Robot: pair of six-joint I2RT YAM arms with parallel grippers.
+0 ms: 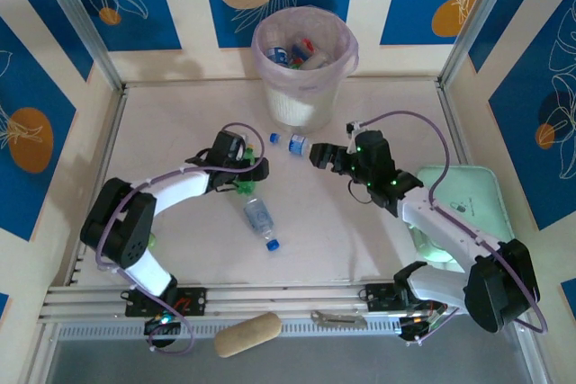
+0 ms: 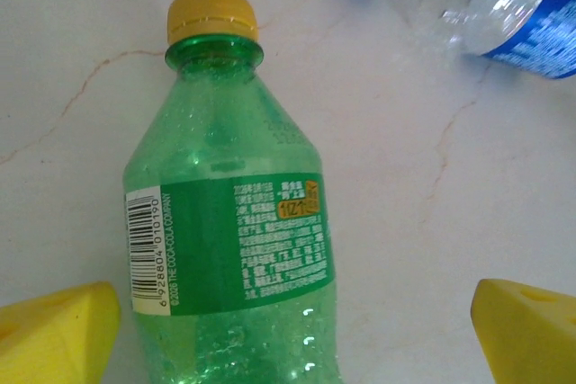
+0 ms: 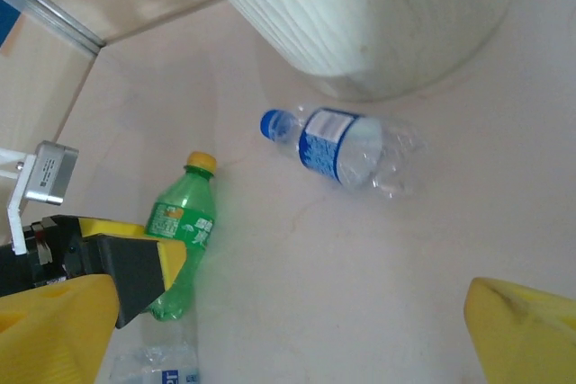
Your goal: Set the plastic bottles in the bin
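Left gripper (image 2: 288,334): jaws apart, straddling the green bottle (image 2: 229,222), which lies on the counter (image 2: 72,114). A clear bottle (image 1: 259,217) lies just beside it. A second clear bottle (image 3: 346,146) lies near the bin (image 1: 301,101), which holds more bottles (image 1: 297,53). Right gripper (image 3: 288,339): jaws apart, empty.

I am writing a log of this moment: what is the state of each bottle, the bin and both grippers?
green bottle: lying on the table, capped, not gripped.
clear bottle by the bin: lying, capped, crumpled.
clear bottle near the arms: lying, capped.
bin: upright, bagged, bottles inside.
left gripper: open, astride the green bottle.
right gripper: open, empty.
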